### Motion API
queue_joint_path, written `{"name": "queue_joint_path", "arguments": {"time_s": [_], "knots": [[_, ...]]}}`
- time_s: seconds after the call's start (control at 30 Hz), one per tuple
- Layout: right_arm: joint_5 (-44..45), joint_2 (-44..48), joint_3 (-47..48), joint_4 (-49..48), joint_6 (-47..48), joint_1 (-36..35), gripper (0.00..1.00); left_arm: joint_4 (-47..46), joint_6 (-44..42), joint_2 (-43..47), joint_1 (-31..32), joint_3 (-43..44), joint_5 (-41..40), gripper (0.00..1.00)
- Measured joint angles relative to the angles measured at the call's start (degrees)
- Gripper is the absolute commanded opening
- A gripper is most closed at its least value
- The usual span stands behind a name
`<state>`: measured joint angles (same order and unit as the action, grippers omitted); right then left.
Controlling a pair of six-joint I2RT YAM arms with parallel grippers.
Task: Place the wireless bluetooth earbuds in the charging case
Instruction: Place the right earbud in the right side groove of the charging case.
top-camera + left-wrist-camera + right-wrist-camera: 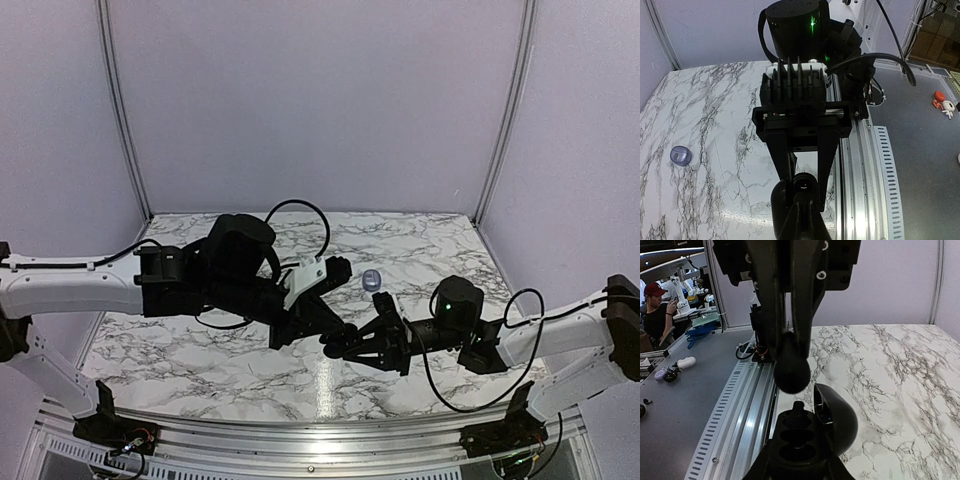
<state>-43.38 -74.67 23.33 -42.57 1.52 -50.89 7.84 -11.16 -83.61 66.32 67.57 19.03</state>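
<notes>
The left tool (789, 342) pinches one glossy black earbud (791, 372), its rounded end pointing down, just above the open black charging case (797, 437). The right tool (797, 462) clamps that case by its sides. The case's two wells face up and line up away from the right wrist camera, with the lid (837, 420) tipped back. The metal rail (747, 405) at the bench (890, 390) edge lies close by. One lilac oval case (372, 281) lies well apart on the bench.

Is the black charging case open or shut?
Open. In the right wrist view the charging case has its lid swung back, exposing two round sockets.
</notes>
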Motion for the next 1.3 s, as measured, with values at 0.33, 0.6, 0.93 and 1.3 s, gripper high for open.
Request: {"name": "queue_joint_path", "arguments": {"time_s": [0.33, 0.6, 0.93, 1.3], "knots": [[0.4, 0.0, 0.2, 0.1, 0.0, 0.0, 0.0, -0.4, 0.0, -2.8, 0.2, 1.6, 0.0, 0.0], [1.7, 0.6, 0.2, 0.1, 0.0, -0.1, 0.0, -0.2, 0.0, -3.3, 0.4, 1.7, 0.0, 0.0], [2.3, 0.8, 0.2, 0.3, 0.0, -0.3, 0.0, 0.3, 0.0, -4.8, 0.4, 2.3, -0.2, 0.0], [2.3, 1.4, 0.2, 0.7, 0.0, -0.3, 0.0, 3.0, -1.2, -7.6, 0.9, 5.5, -1.1, 0.0]]}}
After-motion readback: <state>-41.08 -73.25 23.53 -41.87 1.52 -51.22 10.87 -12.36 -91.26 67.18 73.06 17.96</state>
